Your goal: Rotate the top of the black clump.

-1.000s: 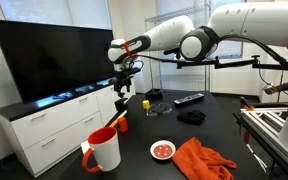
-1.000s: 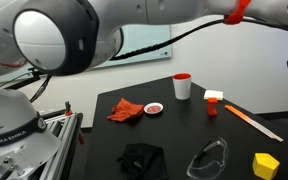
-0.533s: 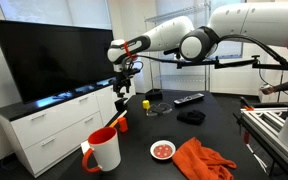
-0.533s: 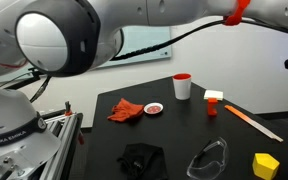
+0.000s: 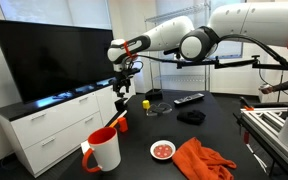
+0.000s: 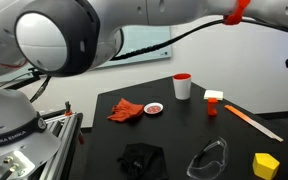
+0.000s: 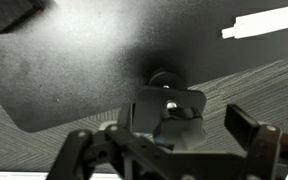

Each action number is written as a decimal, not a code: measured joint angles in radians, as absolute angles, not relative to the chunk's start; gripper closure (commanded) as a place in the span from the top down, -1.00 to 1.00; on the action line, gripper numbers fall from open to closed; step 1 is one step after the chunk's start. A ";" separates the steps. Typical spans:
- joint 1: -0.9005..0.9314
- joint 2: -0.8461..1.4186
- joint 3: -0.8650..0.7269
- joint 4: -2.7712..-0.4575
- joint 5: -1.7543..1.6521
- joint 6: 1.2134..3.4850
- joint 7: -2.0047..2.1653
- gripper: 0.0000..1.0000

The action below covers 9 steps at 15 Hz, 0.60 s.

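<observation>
Hand (image 5: pixel 124 86) hangs directly over the black clump (image 5: pixel 121 104), which stands upright at the far left of the table (image 5: pixel 219 125), just left of a yellow block (image 5: pixel 144 103). Wrist view: fingers (image 7: pixel 246 128) are spread wide, one on each side of the clump's knobbed top and apart from it, nothing pinched. Judgement: approach and alignment look done; closing on the top and the turn itself are left, and no rotation can be read from the top as it stands.
</observation>
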<state>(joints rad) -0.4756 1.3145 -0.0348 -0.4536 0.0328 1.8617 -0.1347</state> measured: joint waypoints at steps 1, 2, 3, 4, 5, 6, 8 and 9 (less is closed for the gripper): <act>-0.476 1.314 -0.035 -0.454 0.033 1.871 -0.128 0.16; -0.476 1.315 -0.035 -0.454 0.033 1.880 -0.117 0.01; -0.475 1.314 -0.035 -0.454 0.033 1.890 -0.104 -0.17; -0.475 1.315 -0.035 -0.454 0.033 1.897 -0.093 -0.30; -0.475 1.314 -0.035 -0.454 0.033 1.905 -0.080 -0.44; -0.474 1.315 -0.035 -0.454 0.033 1.910 -0.068 -0.44; -0.473 1.315 -0.036 -0.454 0.033 1.911 -0.046 -0.44; -0.473 1.315 -0.036 -0.454 0.033 1.911 -0.030 -0.44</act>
<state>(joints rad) -0.4726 1.3146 -0.0363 -0.4537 0.0328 1.9112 -0.0296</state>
